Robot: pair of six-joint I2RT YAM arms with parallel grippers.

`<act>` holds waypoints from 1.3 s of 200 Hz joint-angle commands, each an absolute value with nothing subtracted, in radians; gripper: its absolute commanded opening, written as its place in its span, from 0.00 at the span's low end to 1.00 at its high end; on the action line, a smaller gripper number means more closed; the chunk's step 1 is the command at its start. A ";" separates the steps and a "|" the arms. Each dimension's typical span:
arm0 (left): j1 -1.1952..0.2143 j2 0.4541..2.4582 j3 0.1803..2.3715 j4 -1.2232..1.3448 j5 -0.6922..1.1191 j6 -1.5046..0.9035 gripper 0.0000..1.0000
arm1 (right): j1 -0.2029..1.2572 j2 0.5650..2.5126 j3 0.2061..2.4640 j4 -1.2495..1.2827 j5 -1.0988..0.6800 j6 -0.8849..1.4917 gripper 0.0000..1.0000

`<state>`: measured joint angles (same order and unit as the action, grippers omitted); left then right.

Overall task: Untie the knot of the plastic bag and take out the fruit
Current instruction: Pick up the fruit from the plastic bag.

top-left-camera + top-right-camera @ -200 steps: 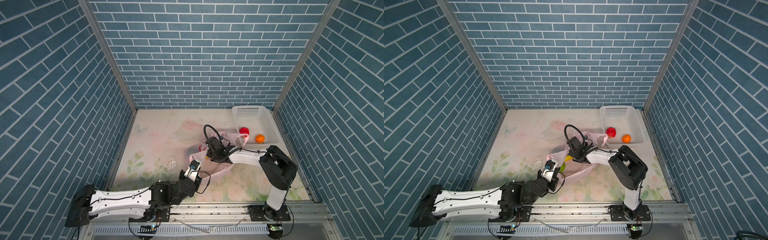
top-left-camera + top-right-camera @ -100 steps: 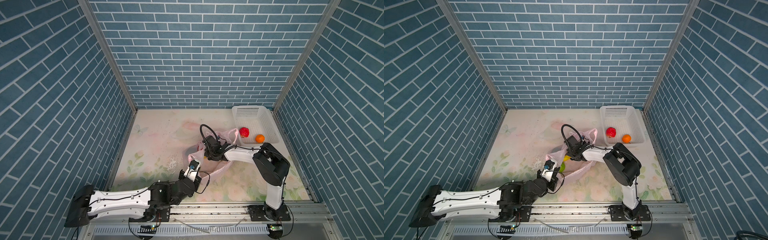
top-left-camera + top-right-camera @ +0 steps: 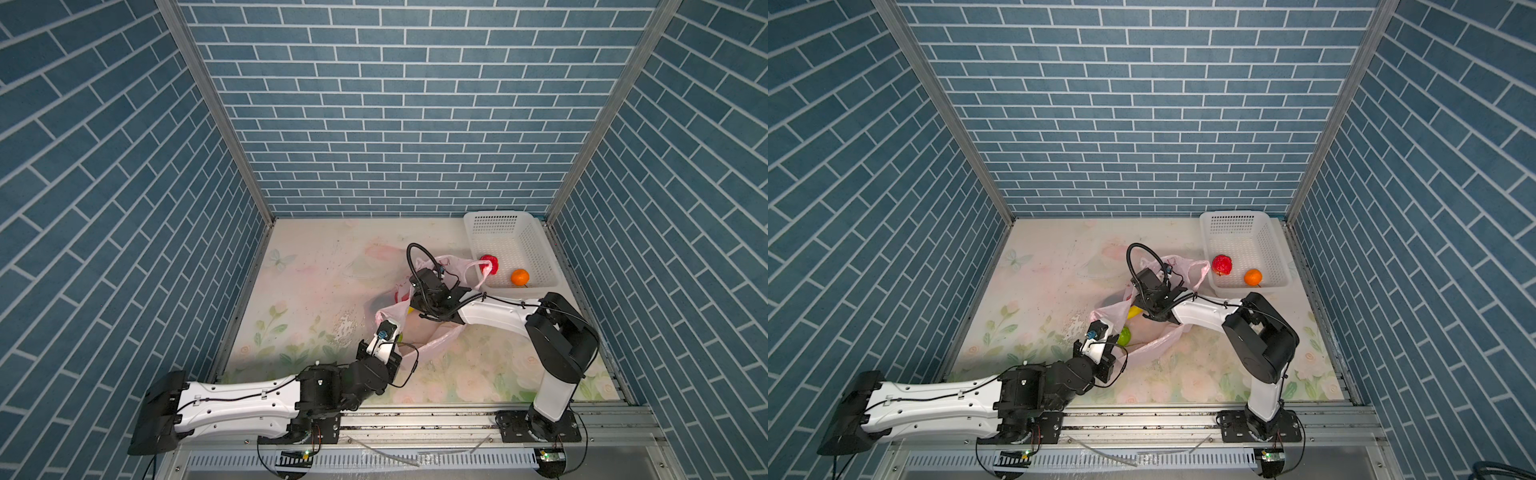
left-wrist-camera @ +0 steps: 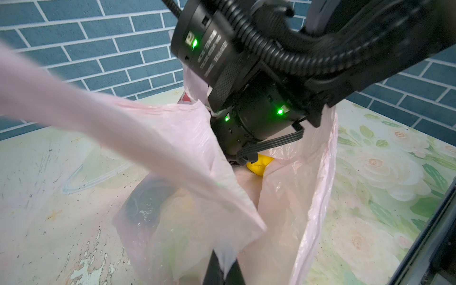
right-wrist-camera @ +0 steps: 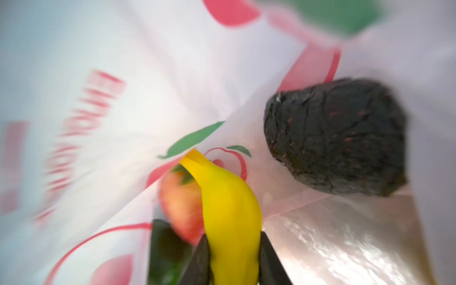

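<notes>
Left jaws pinched the bag (image 4: pixel 187 138) at its rim; right jaws gripped the banana (image 5: pixel 232 209) inside. A slow, straight lift seemed best, keeping clear of the bag.

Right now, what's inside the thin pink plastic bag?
Inside the thin pink plastic bag: yellow banana in the right gripper, dark avocado, red apple half behind the banana, green round fruit. Anything under them or the folds is hidden.

Showing red lettering (image 5: pixel 81 138) printed on the plastic bag (image 5: pixel 138 81), smeared beyond reading. Carrying small white print (image 4: pixel 212 53) on the black housing (image 4: pixel 197 29) at the right wrist, also too blurred to make out. Reading nothing legible anywhere.
</notes>
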<state>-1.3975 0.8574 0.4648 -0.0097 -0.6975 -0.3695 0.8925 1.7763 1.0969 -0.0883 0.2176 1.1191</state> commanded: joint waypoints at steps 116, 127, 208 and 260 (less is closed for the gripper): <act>-1.399 0.861 0.462 -0.011 -0.767 -0.370 0.00 | 1.022 1.428 1.012 -0.389 0.518 0.940 0.19; -1.399 0.861 0.464 -0.012 -0.770 -0.369 0.00 | 1.030 1.408 1.028 -0.411 0.540 0.918 0.19; -1.399 0.860 0.466 -0.015 -0.771 -0.373 0.00 | 1.048 1.273 1.195 -0.550 0.644 0.788 0.18; -1.399 0.860 0.466 -0.017 -0.771 -0.373 0.00 | 1.003 1.245 1.303 -0.547 0.654 0.685 0.19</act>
<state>-1.3975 0.8577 0.4648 -0.0097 -0.7593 -0.3695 1.0321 1.2694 1.2247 -0.5194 0.6178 0.7643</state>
